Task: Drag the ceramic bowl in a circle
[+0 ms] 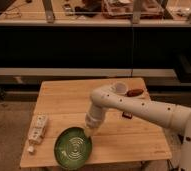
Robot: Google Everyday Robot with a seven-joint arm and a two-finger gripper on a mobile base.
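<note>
Ceramic bowl (73, 147): green glaze, pale concentric rings inside, darker rim. It is at the front edge of the wooden table (64, 97), left of centre, with its near rim at or just over the table lip.

Camera view, single frame. Gripper (89, 131) is at the end of the white arm (139, 106), which reaches in from the right and bends down toward the table. The tip comes down onto the bowl's upper right rim; contact appears to be at the rim, not the centre of the bowl. Whether the jaws stand apart or together: cannot tell, as the tip merges with the rim.

Relative to the jaws:
- bowl body lies directly below and to the left, its rim at the tip;
- small white packet (37, 129) lies well to the left, near the table's left edge, apart from the bowl;
- a tiny white piece (31, 149) lies just in front of that packet;
- whitish cup (120, 88) stands behind and to the right, near the table's far edge;
- brown oblong object (135, 92) lies just right of the cup.

Dark shelving (89, 45) fills the background behind the table.
</note>
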